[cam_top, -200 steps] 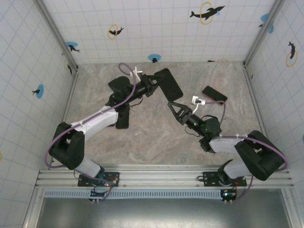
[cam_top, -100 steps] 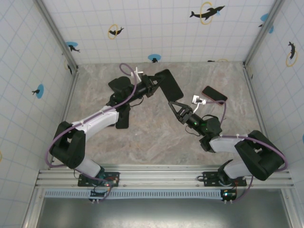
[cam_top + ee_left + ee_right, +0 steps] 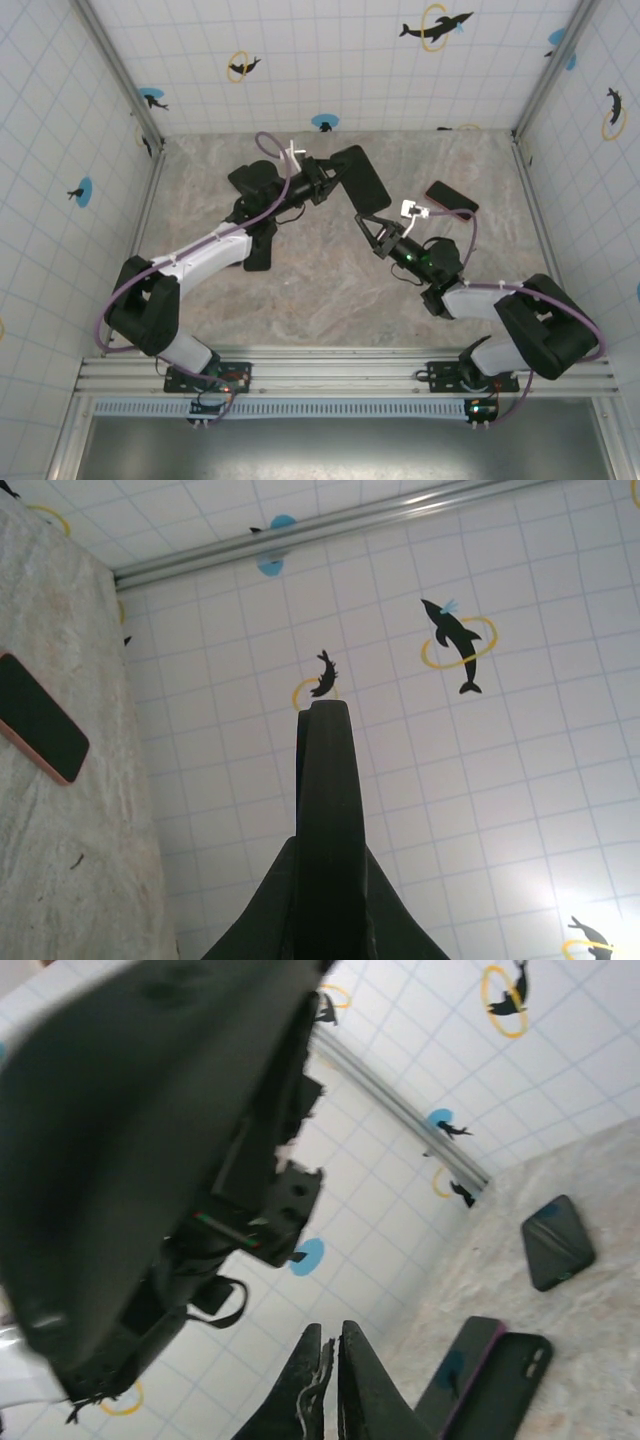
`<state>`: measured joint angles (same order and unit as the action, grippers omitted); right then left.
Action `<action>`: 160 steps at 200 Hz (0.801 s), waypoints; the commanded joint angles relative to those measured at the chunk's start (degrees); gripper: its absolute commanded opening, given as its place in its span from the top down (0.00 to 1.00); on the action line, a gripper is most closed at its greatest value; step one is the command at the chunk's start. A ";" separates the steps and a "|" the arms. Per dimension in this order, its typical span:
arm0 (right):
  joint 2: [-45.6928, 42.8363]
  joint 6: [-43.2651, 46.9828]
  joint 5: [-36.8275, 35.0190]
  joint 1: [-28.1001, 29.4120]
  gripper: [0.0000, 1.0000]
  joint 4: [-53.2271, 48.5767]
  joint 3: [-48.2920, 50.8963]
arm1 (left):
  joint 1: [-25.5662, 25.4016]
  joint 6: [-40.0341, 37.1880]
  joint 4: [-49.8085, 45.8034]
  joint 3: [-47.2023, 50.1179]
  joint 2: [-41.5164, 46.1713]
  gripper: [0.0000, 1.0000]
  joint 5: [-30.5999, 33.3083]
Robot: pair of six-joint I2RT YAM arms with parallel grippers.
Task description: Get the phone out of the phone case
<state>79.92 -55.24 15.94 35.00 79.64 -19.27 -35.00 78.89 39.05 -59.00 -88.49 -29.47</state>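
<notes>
Two arms meet in mid-air: my left gripper (image 3: 322,183) clamps the black phone case (image 3: 360,178), apparently not yet emptied, above the table (image 3: 300,295). My right gripper (image 3: 368,222), fingers nearly together and empty, has dipped a little under its lower corner, poised to pry.

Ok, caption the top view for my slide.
Left pincer grips the black case; right pincer, shut, hovers beside its near corner.
</notes>
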 commanded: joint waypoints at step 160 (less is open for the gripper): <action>0.65 -8.50 -1.56 0.86 0.59 16.64 -0.08 | 1.01 -5.60 -3.02 -4.55 -0.24 1.00 0.90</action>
<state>79.55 -60.29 17.67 36.01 89.03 -18.20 -34.04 73.47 32.77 -64.10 -89.25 -28.82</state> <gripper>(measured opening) 0.423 0.133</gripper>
